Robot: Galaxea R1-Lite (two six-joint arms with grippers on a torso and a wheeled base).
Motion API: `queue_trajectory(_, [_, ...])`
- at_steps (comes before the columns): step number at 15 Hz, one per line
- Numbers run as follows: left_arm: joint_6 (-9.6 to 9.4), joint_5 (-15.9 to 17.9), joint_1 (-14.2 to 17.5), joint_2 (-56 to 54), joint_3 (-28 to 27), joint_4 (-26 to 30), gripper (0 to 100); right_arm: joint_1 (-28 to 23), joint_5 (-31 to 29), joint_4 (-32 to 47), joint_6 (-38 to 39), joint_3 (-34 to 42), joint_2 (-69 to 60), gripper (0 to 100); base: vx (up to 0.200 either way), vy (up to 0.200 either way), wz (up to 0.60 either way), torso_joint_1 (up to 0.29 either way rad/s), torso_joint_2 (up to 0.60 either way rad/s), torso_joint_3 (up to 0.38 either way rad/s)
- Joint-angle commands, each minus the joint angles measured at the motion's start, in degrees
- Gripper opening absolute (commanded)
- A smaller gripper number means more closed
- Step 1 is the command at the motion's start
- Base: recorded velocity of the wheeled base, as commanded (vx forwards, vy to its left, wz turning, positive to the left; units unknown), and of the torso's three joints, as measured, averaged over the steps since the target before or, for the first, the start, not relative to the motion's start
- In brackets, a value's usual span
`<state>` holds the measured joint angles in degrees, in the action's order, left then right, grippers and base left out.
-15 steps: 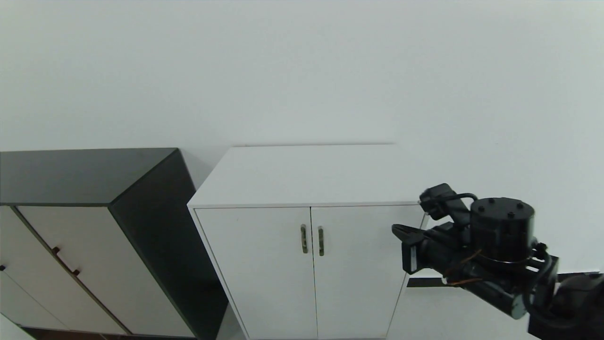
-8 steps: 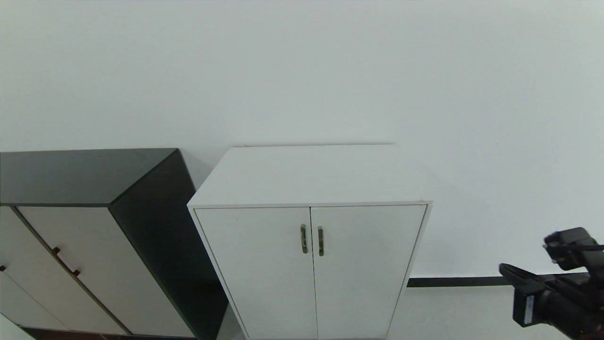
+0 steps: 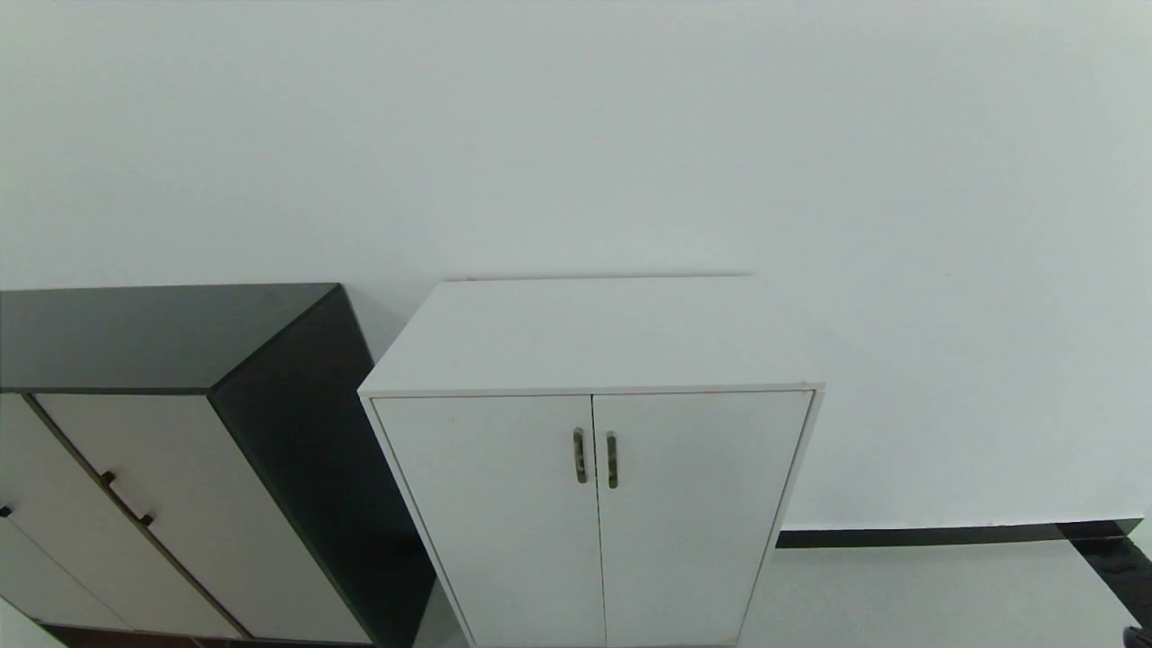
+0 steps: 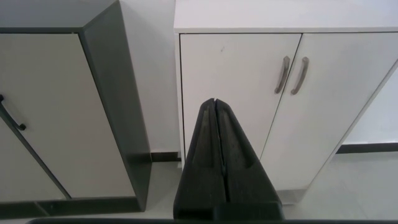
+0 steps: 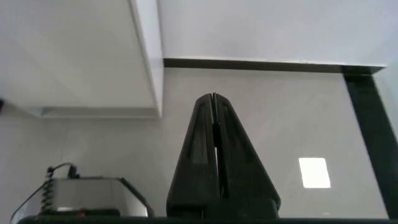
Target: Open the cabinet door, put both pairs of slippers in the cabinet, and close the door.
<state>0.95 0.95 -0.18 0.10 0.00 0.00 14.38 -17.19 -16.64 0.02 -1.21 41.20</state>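
Observation:
The white cabinet (image 3: 594,504) stands against the wall with both doors shut and two metal handles (image 3: 594,457) side by side at the middle. In the left wrist view my left gripper (image 4: 215,102) is shut with nothing in it, held back from the cabinet's left door (image 4: 239,93), near the handles (image 4: 291,74). My right gripper (image 5: 214,98) is shut and empty, low over the pale floor beside the cabinet's side panel (image 5: 148,50).
A black cabinet with beige doors (image 3: 135,468) stands close to the left of the white one. A black skirting strip (image 3: 945,535) runs along the wall on the right, above open floor. A grey box with a coiled cable (image 5: 93,193) lies in the right wrist view.
My right arm has swung away from the cabinet's right side, down and to the right, and left the head view. The cabinet doors stay shut.

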Motion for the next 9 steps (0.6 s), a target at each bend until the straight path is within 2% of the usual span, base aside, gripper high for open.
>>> queue_trajectory(1, [0.02, 0.0, 0.0, 0.0, 0.0, 0.0, 0, -0.6, 8.2, 24.4, -1.0, -5.5, -26.9, 0, 0.000, 0.000, 0.00, 0.000, 0.00, 0.000])
queue_trajectory(2, [0.02, 0.0, 0.0, 0.0, 0.0, 0.0, 0, -0.6, 9.7, 27.0, -1.0, -5.7, -30.1, 0, 0.000, 0.000, 0.00, 0.000, 0.00, 0.000])
queue_trajectory(4, [-0.07, 0.0, 0.0, 0.0, 0.0, 0.0, 0, -0.5, 11.3, 26.6, -0.7, -5.5, -32.9, 0, 0.000, 0.000, 0.00, 0.000, 0.00, 0.000])
queue_trajectory(7, [-0.07, 0.1, 0.0, 0.0, 0.0, 0.0, 0, -1.1, 11.0, 17.2, -1.2, -0.2, -34.0, 0, 0.000, 0.000, 0.00, 0.000, 0.00, 0.000])
queue_trajectory(9, [-0.16, 0.2, 0.0, 0.0, 0.0, 0.0, 0, -2.9, 11.0, 15.8, -1.2, 0.4, -33.9, 0, 0.000, 0.000, 0.00, 0.000, 0.00, 0.000])
